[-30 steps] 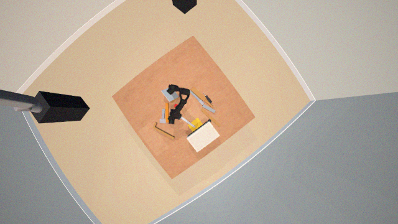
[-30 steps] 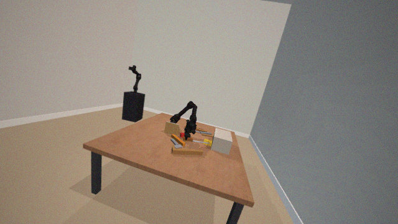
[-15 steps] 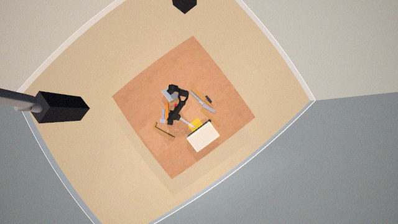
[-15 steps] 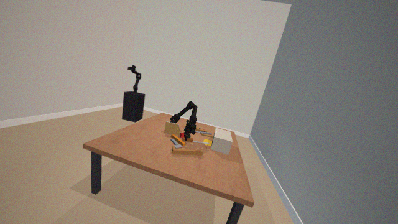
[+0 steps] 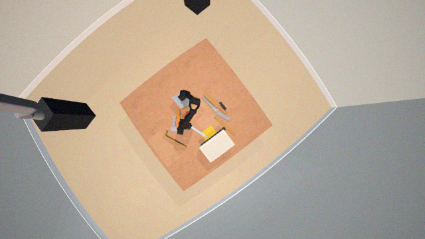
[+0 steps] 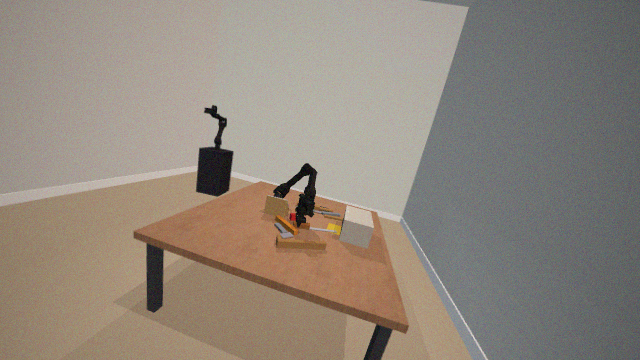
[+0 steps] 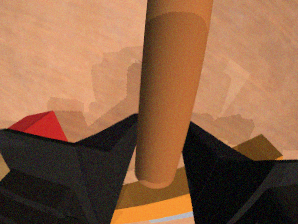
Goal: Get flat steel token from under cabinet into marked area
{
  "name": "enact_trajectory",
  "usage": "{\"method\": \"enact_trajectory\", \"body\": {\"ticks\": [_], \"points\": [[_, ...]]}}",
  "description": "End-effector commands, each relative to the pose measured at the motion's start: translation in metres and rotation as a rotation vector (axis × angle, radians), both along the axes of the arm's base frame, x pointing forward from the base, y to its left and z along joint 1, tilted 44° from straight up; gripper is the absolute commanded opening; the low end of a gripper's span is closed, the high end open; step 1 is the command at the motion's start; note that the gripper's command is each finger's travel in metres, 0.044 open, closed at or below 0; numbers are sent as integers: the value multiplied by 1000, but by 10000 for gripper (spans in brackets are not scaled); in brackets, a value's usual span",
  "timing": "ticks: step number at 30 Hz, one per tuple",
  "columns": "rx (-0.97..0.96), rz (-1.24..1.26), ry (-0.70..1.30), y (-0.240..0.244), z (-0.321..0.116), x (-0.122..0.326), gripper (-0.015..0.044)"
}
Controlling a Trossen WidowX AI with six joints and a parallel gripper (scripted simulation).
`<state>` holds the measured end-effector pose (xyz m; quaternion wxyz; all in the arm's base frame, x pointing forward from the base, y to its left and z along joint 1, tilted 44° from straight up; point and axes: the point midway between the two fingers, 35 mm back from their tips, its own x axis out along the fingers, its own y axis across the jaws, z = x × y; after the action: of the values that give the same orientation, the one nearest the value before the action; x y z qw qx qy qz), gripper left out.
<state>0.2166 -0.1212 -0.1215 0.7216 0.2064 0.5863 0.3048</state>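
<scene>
The white cabinet (image 5: 217,146) (image 6: 358,227) stands on the table. The yellow marked area (image 5: 211,130) (image 6: 332,227) lies in front of it. My gripper (image 7: 160,121) is shut on a round wooden handle (image 7: 172,90) (image 6: 305,226), which runs between the fingers in the wrist view. A thin pale rod (image 5: 198,131) (image 6: 320,229) runs from the handle to the yellow area, its far end near the cabinet's front edge. Whether that end is under the cabinet or has a hook is too small to tell. The token cannot be made out in any view.
A red block (image 5: 187,113) (image 6: 293,216) (image 7: 42,127) and an orange bar (image 5: 178,116) (image 6: 286,224) are close to the gripper. A grey tool (image 5: 174,124) and a brown bar (image 5: 175,141) (image 6: 301,244) lie beyond. Several bars and a dark-handled tool (image 5: 222,105) lie on the other side.
</scene>
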Motion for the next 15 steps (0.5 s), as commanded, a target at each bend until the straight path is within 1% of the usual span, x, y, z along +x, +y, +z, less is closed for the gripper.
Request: {"method": "enact_trajectory", "body": {"ticks": [1, 15], "points": [[-8, -4, -3, -7, -3, 1, 0], [-9, -3, -4, -18, -13, 1, 0]]}}
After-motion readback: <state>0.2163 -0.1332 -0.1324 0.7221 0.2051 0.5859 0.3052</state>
